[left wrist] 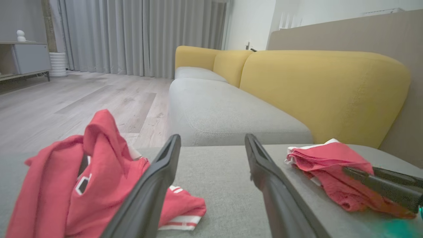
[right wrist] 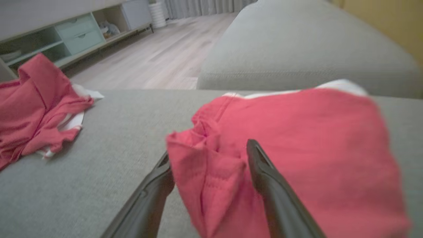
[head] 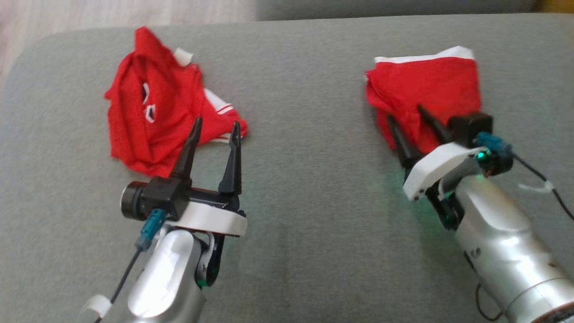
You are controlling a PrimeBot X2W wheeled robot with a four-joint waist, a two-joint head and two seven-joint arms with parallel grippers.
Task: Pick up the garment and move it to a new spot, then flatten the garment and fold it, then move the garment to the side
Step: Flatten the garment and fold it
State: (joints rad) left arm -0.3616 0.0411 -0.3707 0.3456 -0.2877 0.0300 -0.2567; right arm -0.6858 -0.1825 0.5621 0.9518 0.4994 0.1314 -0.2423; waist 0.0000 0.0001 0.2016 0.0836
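Right end effector apart, astride edge of folded garment | left end effector apart, beside crumpled garment

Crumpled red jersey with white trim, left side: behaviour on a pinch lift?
Probably floppy: the crumpled red jersey lies in loose folds, so it should drape from one pinch. Likely light; the cloth looks thin. Pushed on the grey fabric cushion, it would probably bunch.
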